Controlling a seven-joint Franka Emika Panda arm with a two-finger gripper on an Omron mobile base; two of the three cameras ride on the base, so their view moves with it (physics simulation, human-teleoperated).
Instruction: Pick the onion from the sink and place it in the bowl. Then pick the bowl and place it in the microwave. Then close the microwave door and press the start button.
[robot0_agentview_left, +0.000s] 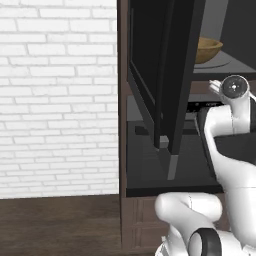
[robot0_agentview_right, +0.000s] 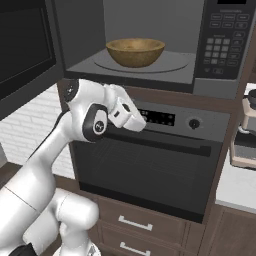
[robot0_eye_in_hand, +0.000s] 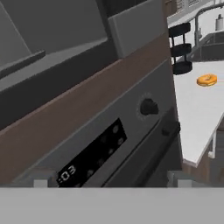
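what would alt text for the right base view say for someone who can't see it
A tan wooden bowl sits on the pale floor inside the open microwave, whose black door hangs open at the left and keypad is at the right. Below it, the white robot arm bends in front of the black oven, above two drawers.

We see a white brick wall (robot0_agentview_left: 57, 95) to the left of a dark brown wooden cabinet column (robot0_agentview_left: 123, 125), with a dark wood floor (robot0_agentview_left: 57, 225) below. An oven (robot0_agentview_right: 150, 170) with a knob (robot0_agentview_right: 194, 123) and display strip (robot0_agentview_right: 157, 118) sits in the column above drawers (robot0_agentview_right: 135, 223). A white counter (robot0_eye_in_hand: 197, 105) runs beside it, holding a black tiered rack (robot0_eye_in_hand: 180, 48) and an orange ring-shaped item (robot0_eye_in_hand: 206, 80).
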